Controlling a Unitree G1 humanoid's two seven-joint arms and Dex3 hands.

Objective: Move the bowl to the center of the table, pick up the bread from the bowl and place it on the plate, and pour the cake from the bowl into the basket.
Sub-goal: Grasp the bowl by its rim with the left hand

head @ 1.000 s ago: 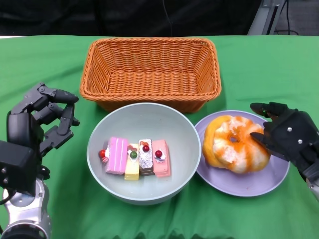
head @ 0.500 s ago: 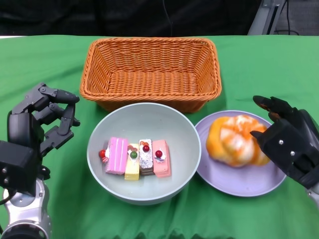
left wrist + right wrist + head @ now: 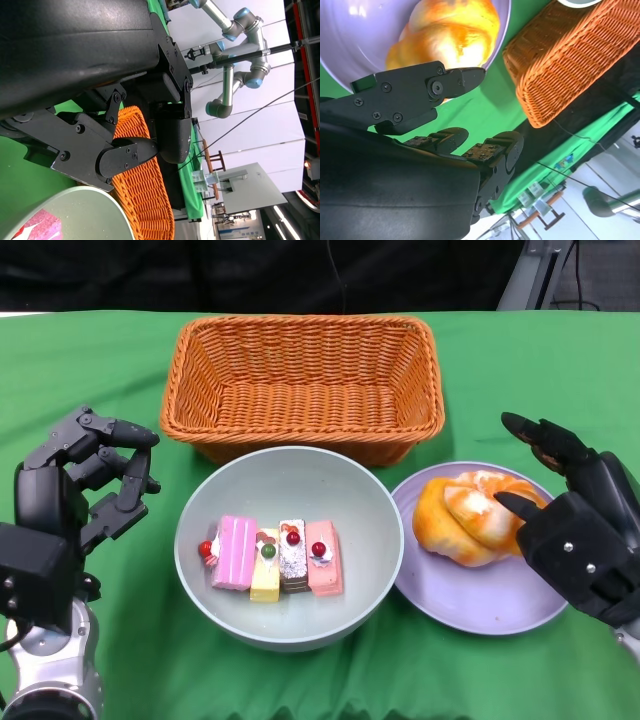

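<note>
Head view, bowl as landmark: you see the pale green bowl (image 3: 290, 545) sitting mid-table on the green cloth (image 3: 520, 360).
Cake: four slices of cake (image 3: 270, 555) lie side by side in the bowl's bottom, pink, yellow, dark and pink.
Left hand: your left hand (image 3: 85, 480) hangs just left of the bowl, fingers curled, their tips nearly meeting the thumb, holding nothing and touching nothing.
Plate: the lilac plate (image 3: 480, 595) lies right of the bowl, their rims touching or nearly so.
Bread: the orange bread (image 3: 465, 515) rests on the plate, on the half nearer the bowl.
Right hand: your right hand (image 3: 570, 530) is over the plate's far-from-bowl edge, fingers spread; one fingertip is at the bread's side, but you cannot tell whether it touches. It grips nothing.
Right wrist view: you see the bread (image 3: 452, 27) on the plate (image 3: 350, 45) beyond the parted fingers (image 3: 455, 82).
Basket: the orange wicker basket (image 3: 300, 385) stands just behind the bowl, on the far side.
</note>
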